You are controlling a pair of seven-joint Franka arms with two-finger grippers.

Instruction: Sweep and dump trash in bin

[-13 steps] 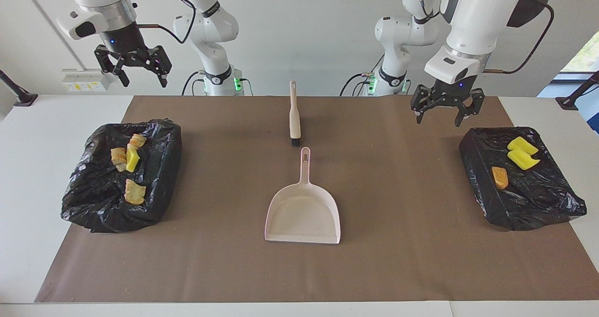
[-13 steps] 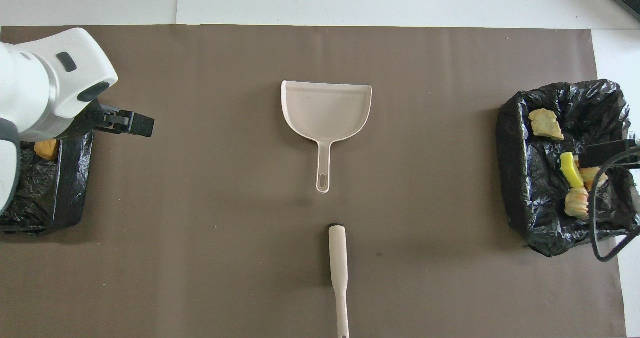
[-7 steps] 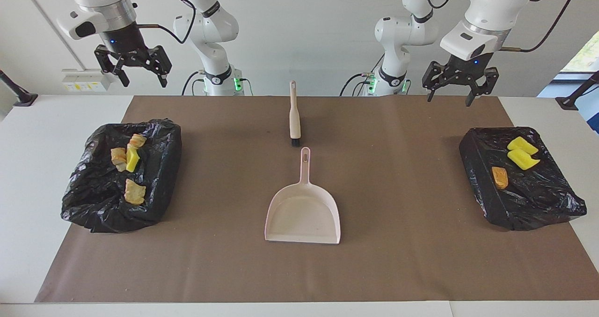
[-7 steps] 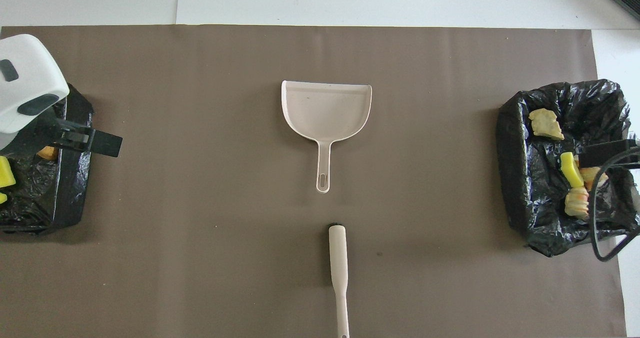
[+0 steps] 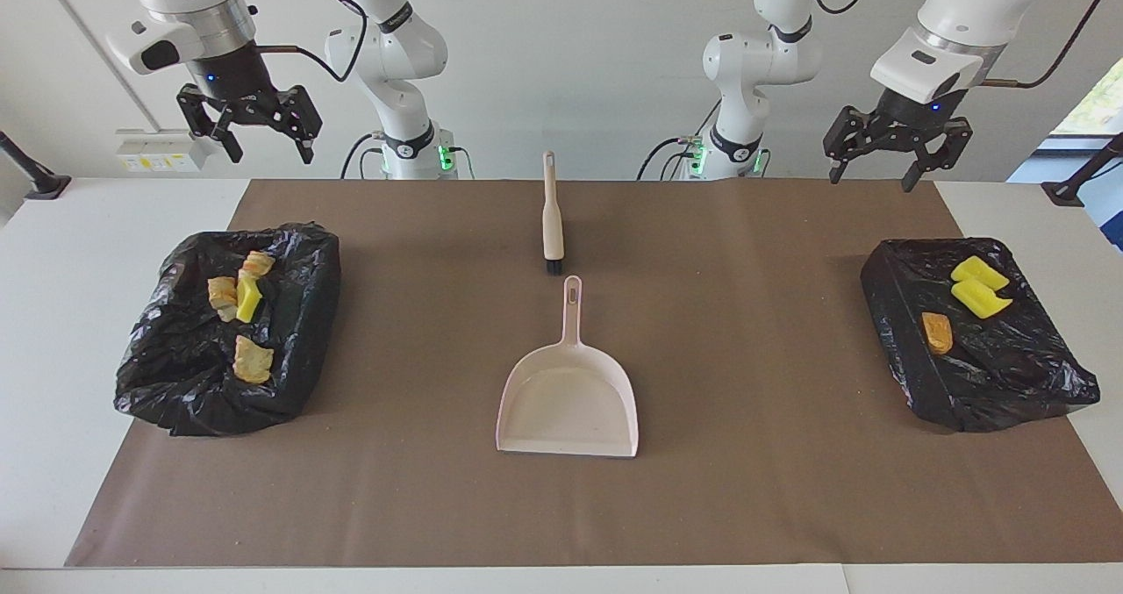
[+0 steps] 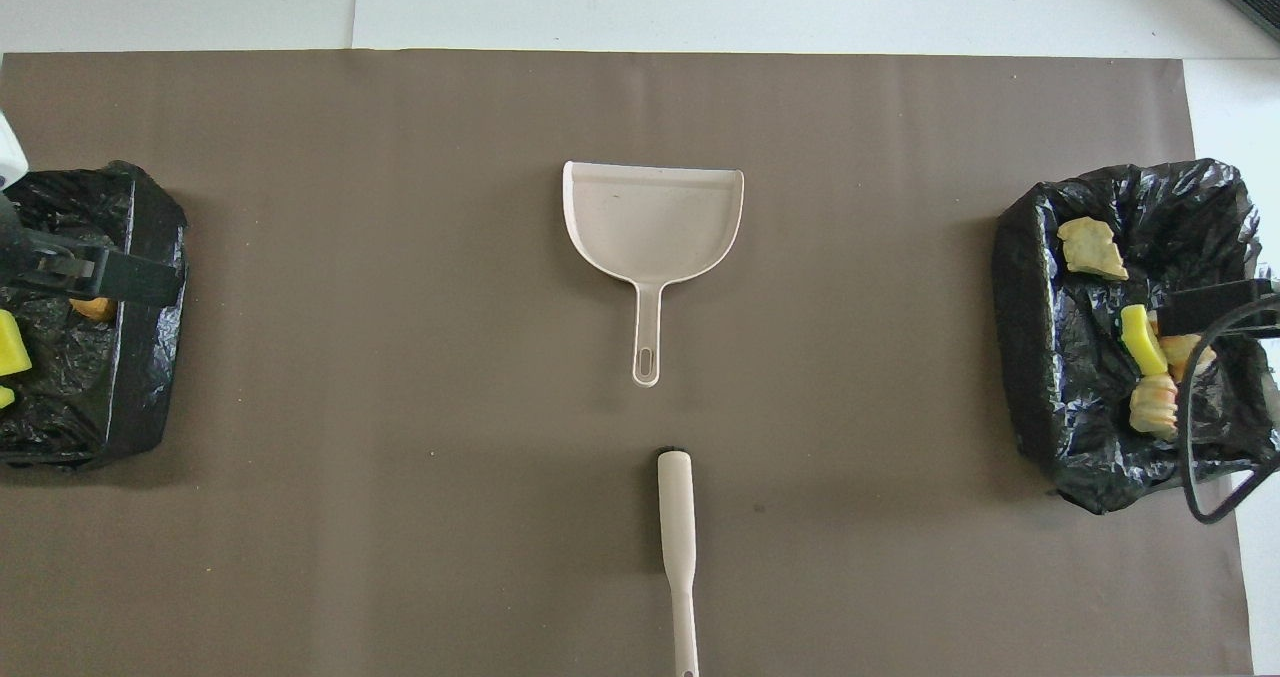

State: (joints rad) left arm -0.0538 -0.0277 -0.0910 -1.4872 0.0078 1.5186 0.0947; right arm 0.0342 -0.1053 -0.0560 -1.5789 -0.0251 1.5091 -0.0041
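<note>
Standing raised and empty: left tool (image 5: 897, 149), fingers spread wide, by the bin at the left arm's end; right tool (image 5: 248, 124), likewise wide, by the second bin at the right arm's end. Step judged: sweeping and dumping done, nothing loose on the mat; next move calls only for parking. Trash (image 5: 964, 300): three pieces in the bin (image 5: 1009, 375) below the left tool; four pieces in the second bin (image 5: 175, 375) below the right tool. Brush (image 5: 552, 217) and dustpan (image 5: 568, 397): mid-surface, apart, untouched.
</note>
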